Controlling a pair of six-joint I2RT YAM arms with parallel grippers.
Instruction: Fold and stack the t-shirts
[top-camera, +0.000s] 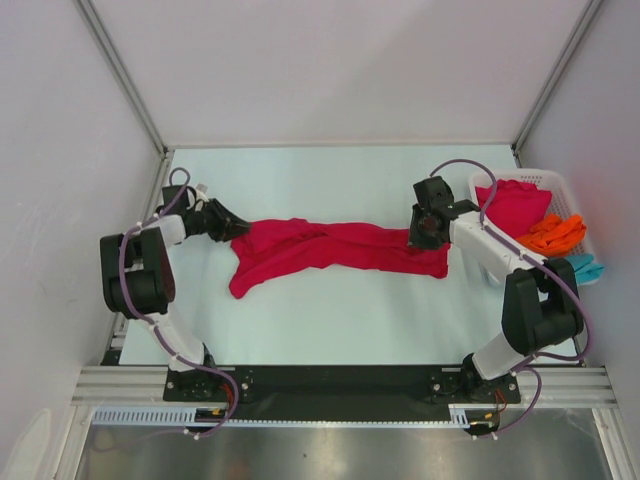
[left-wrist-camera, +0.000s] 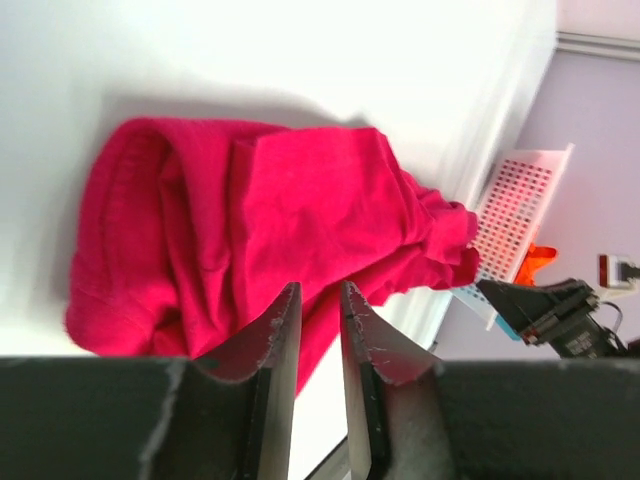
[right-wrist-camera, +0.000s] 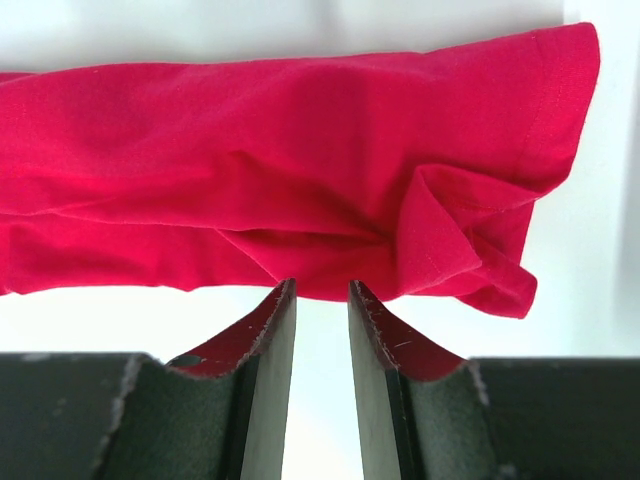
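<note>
A crimson red t-shirt (top-camera: 330, 248) lies bunched in a long strip across the middle of the table. My left gripper (top-camera: 238, 226) is at its left end. In the left wrist view the fingers (left-wrist-camera: 318, 290) stand slightly apart over the cloth (left-wrist-camera: 260, 220), holding nothing. My right gripper (top-camera: 424, 238) is at the strip's right end. Its fingers (right-wrist-camera: 320, 285) are also slightly apart, their tips at the edge of the cloth (right-wrist-camera: 300, 170), with bare table showing between them. Another red t-shirt (top-camera: 515, 205), an orange one (top-camera: 555, 235) and a teal one (top-camera: 588, 268) sit in the basket.
The white slatted basket (top-camera: 560, 182) stands at the table's right edge, close behind my right arm; it also shows in the left wrist view (left-wrist-camera: 515, 210). Metal frame posts and grey walls enclose the table on the left, the back and the right.
</note>
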